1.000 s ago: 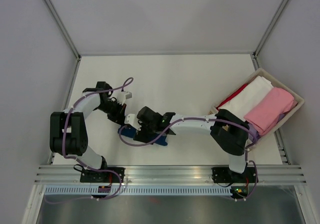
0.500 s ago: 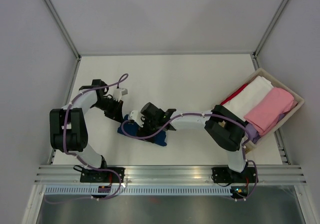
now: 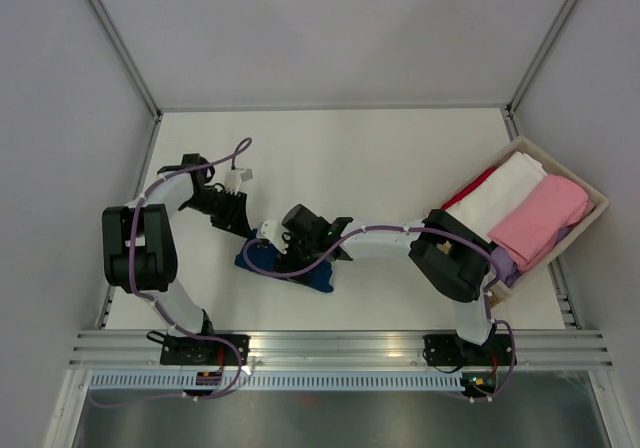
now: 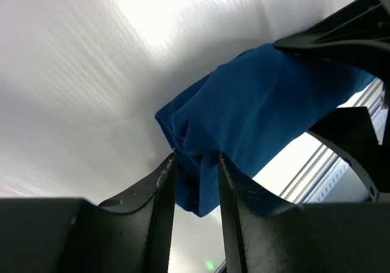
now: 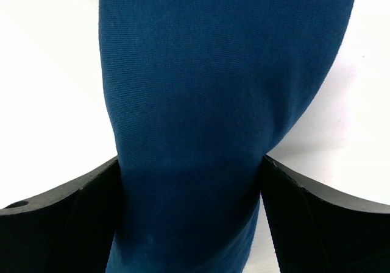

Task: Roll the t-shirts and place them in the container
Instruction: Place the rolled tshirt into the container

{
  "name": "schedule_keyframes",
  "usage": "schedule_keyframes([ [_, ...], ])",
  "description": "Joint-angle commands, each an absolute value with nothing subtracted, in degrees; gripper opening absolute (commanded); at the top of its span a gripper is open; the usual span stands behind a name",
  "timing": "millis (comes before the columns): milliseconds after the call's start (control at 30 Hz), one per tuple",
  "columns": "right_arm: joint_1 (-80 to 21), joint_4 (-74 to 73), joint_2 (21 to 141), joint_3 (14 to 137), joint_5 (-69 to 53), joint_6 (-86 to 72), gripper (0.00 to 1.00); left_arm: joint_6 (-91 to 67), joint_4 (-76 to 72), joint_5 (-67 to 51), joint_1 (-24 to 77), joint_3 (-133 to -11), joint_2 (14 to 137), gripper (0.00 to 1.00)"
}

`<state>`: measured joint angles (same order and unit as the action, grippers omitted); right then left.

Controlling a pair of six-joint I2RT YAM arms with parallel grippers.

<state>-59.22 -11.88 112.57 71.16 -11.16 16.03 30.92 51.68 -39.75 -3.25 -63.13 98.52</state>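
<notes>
Pale grey walls closed round a white counter (image 3: 400,158), with a shallow basket (image 3: 592,192) at its right edge holding folded white (image 3: 500,193), pink (image 3: 545,218) and red (image 3: 468,190) cloth. The blue t-shirt (image 3: 252,261) lay as a short, thick bundle near the counter's near edge, left of the middle, with both arms bent down over it.

The right gripper (image 5: 190,158) straddled the middle of the bundle. Its jaws were spread wide and the cloth filled the gap, touching both fingers; I could not tell whether they were squeezing it or only resting against it. The left gripper (image 4: 196,158) sat at the bundle's left end with its fingers parted. A fold of blue cloth showed in the narrow gap, and the fingers were closing on it.

By my reading the rolling of this shirt was at or near its end, and the step in hand was closing the left gripper on a fold of it. The next move likely called for closing the left gripper fully on the fold, so the bundle did not spring open. The right gripper could steady the bundle meanwhile, and the basket's cloth would then need a turn.
</notes>
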Motion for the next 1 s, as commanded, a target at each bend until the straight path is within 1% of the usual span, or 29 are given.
schedule_keyframes([
  [0, -59.24, -14.15, 114.87, 71.1, -12.48, 15.82, 0.9, 29.18, 50.54, -43.59, -2.9, -66.61, 99.22, 0.38],
  [100, -59.15, -14.15, 114.87, 71.02, -12.48, 15.82, 0.9, 28.57, 50.28, -43.95, -2.64, -67.76, 101.06, 0.36],
  [133, -59.15, -14.24, 114.87, 71.02, -12.48, 15.82, 0.9, 28.39, 50.1, -44.12, -2.64, -67.85, 101.68, 0.34],
  [167, -59.15, -14.24, 114.79, 70.84, -12.65, 16.08, 0.89, 27.95, 49.92, -44.21, -2.55, -68.03, 102.12, 0.23],
  [200, -59.15, -14.33, 114.52, 70.75, -12.74, 16.08, 0.89, 27.69, 49.49, -44.21, -2.64, -68.2, 102.65, 0.16],
  [233, -59.24, -14.41, 114.35, 70.66, -12.74, 16.17, 0.87, 27.51, 49.31, -44.3, -2.55, -68.2, 103.44, 0.05],
  [267, -59.15, -14.5, 114.26, 70.66, -12.83, 16.17, 0.85, 27.34, 48.96, -43.86, -2.55, -68.29, 103.8, 0.03],
  [300, -59.15, -14.68, 113.91, 70.66, -13.01, 16.17, 0.83, 27.42, 48.78, -43.16, -2.64, -68.12, 104.06, 0.02],
  [333, -59.15, -15.11, 113.82, 70.66, -13.79, 16.17, 0.76, 27.42, 48.26, -42.55, -2.64, -68.03, 104.15, 0.02],
  [400, -59.15, -15.12, 113.38, 70.4, -14.15, 15.56, 0.7, 28.04, 48.08, -40.61, -2.72, -67.59, 104.59, 0.02],
  [667, -59.24, -15.12, 112.68, 69.61, -15.73, 14.24, 0.64, 29.35, 47.81, -33.84, -2.72, -66.88, 103.98, 0.02],
  [700, -59.15, -15.47, 112.59, 69.7, -15.91, 14.24, 0.6, 29.53, 47.81, -33.4, -2.72, -66.8, 103.89, 0.02],
  [733, -59.15, -15.64, 112.41, 69.61, -16.08, 14.24, 0.59, 29.88, 47.81, -32.62, -2.72, -66.71, 103.8, 0.02],
  [833, -59.24, -16.17, 112.06, 69.78, -16.0, 13.8, 0.59, 30.23, 47.81, -32.34, -2.81, -66.18, 103.19, 0.02],
  [867, -59.15, -16.35, 111.97, 69.96, -16.0, 13.62, 0.57, 30.15, 47.81, -32.52, -2.73, -66.18, 102.92, 0.02],
  [933, -59.15, -17.22, 111.97, 71.01, -15.82, 12.66, 0.48, 29.62, 47.81, -33.04, -3.07, -66.09, 101.43, 0.02],
  [967, -59.15, -17.49, 111.89, 71.45, -15.56, 12.31, 0.46, 29.53, 47.81, -33.31, -3.25, -66.09, 100.73, 0.02],
])
